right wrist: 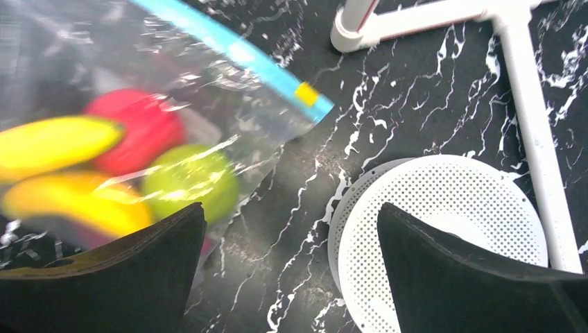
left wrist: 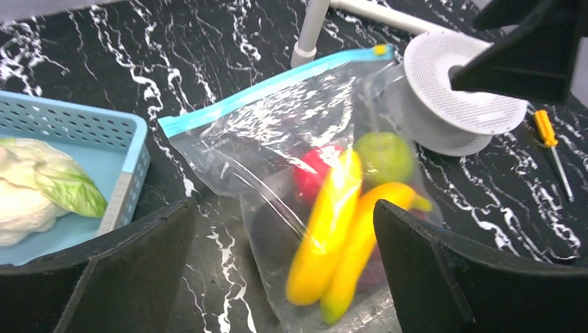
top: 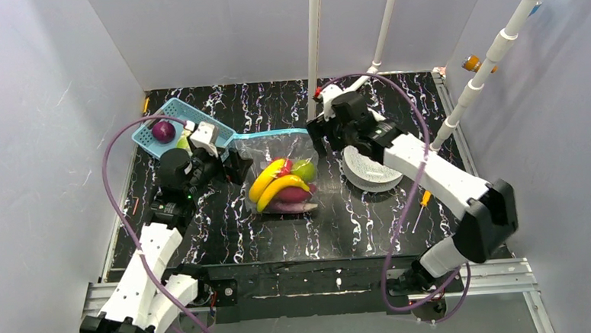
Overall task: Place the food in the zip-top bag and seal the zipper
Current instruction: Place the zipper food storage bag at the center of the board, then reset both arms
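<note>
The clear zip-top bag [top: 281, 163] lies flat at the table's middle. Its blue-teal zipper [top: 272, 135] runs straight along the far edge, with a yellow tab [right wrist: 306, 94] at the right end. Inside it lies food: two yellow bananas [top: 276, 184], a green fruit [top: 304, 168], a red piece [left wrist: 315, 170] and a purple eggplant [top: 291, 206]. My left gripper [top: 239, 167] hovers open at the bag's left side, the bananas [left wrist: 333, 229] showing between its jaws. Above the bag's right corner my right gripper [top: 318, 138] stands open, holding nothing.
A light-blue basket [top: 173, 110] at the back left holds a purple ball [top: 163, 131] and a pale cabbage [left wrist: 41, 187]. A white perforated disc [top: 369, 170] lies right of the bag. An orange-handled screwdriver [top: 423, 205] lies farther right. White poles [top: 315, 36] rise behind.
</note>
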`<state>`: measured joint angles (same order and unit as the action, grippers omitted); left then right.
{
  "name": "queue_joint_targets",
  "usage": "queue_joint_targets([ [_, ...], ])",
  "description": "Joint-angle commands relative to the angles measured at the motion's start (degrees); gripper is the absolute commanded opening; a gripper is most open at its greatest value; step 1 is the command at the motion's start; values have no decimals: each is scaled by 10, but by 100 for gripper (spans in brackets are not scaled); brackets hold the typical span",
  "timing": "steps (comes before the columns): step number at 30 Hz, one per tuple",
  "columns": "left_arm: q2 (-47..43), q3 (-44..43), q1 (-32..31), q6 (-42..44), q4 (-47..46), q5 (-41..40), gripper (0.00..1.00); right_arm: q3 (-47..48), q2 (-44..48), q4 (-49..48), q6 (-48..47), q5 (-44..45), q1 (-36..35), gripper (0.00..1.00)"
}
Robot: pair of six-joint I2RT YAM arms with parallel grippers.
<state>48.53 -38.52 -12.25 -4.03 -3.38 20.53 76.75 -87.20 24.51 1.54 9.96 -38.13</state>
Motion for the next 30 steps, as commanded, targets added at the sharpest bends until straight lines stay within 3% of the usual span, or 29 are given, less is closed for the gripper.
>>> queue_joint_targets([
  [1, -27, -100, -5, -12, 91, -31, 98, -12, 131, 1, 12, -53, 2, 98],
  [4, -50, -141, -6, -45, 134, -59, 98, -48, 203, -17, 48, -13, 2, 98],
  [15, -175, -183, -6, -76, 140, -132, 98, -100, 402, 3, 99, 191, 1, 98],
  [24, -228, -209, -5, -56, 148, -220, 98, -128, 533, -44, 105, 218, 2, 99],
  [30, -229, -215, -5, -45, 157, -228, 98, -151, 575, -68, 108, 213, 2, 98],
])
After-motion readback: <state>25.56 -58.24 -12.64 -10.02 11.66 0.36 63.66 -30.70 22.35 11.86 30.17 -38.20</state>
